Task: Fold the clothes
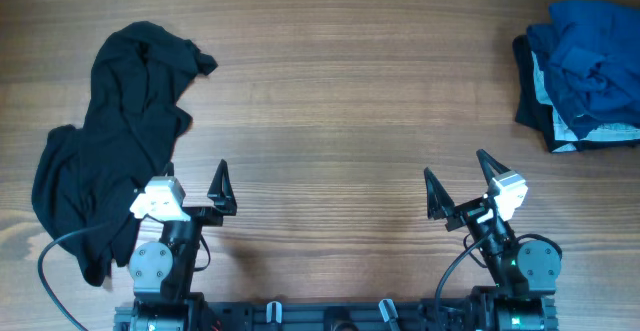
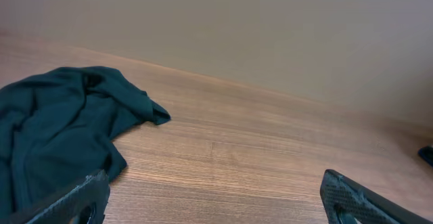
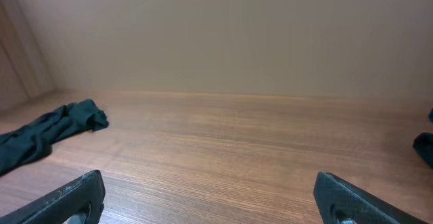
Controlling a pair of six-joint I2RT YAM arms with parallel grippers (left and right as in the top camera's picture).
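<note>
Black garment (image 1: 110,131): a crumpled, unfolded heap on the left of the overhead frame. It runs from the upper left down to the lower left corner. In the left wrist view it fills the left side and looks dark teal, with one pointed flap reaching toward the centre.
Blue pile (image 1: 585,66): several garments bunched together at the upper right edge of the overhead frame. A medium-blue one lies on top, a light grey strip shows at the pile's left side, and black cloth shows beneath. It lies well apart from both grippers.
Left gripper (image 1: 195,178): at lower left of centre in the overhead frame, fingers spread wide with nothing between them. The outer finger overlaps the lower right edge of the black garment. I cannot tell whether they touch. In the wrist view, bare wood fills the gap between the dark fingers (image 2: 74,200).
Right gripper (image 1: 455,168): at lower right of centre in the overhead frame, fingers spread wide and holding nothing. Its wrist view shows only wood between the fingertips (image 3: 352,197).
Table (image 1: 340,91): brown wood grain running left to right, bare across the middle of the frame.
Cable (image 1: 50,261): thin and black, looping at the lower left beside the left arm's base.
</note>
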